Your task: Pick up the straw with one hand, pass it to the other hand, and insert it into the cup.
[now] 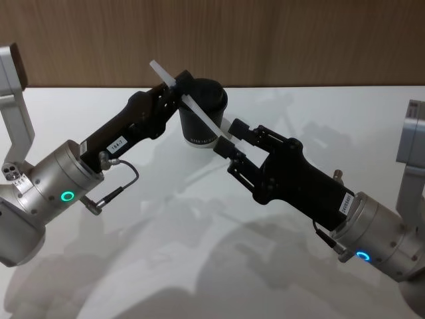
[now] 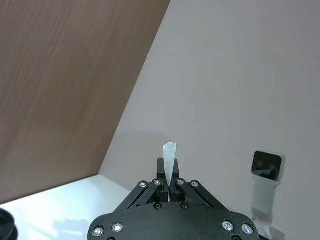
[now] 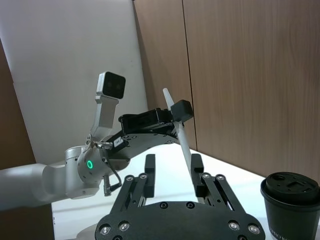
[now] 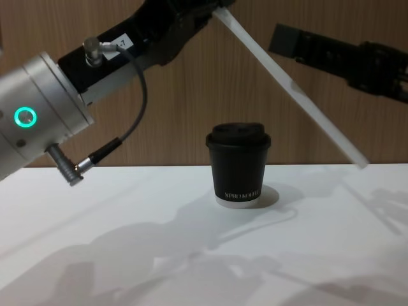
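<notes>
The white straw (image 1: 202,114) hangs slanted in the air above the table, in front of the black lidded cup (image 1: 209,96). My left gripper (image 1: 178,86), the one with the cable and silver plug, is shut on the straw's upper part, and a short end sticks out past its fingers (image 2: 169,160). My plain black right gripper (image 1: 229,137) is at the straw's lower end with its fingers open. In the right wrist view the straw (image 3: 182,135) runs close along one right finger (image 3: 197,167). The cup (image 4: 238,166) stands upright below the straw (image 4: 293,89).
The white table (image 1: 199,259) spreads out in front of the cup. A wooden wall (image 1: 279,40) runs close behind the cup. Both arms reach in from the near corners and meet over the table's far middle.
</notes>
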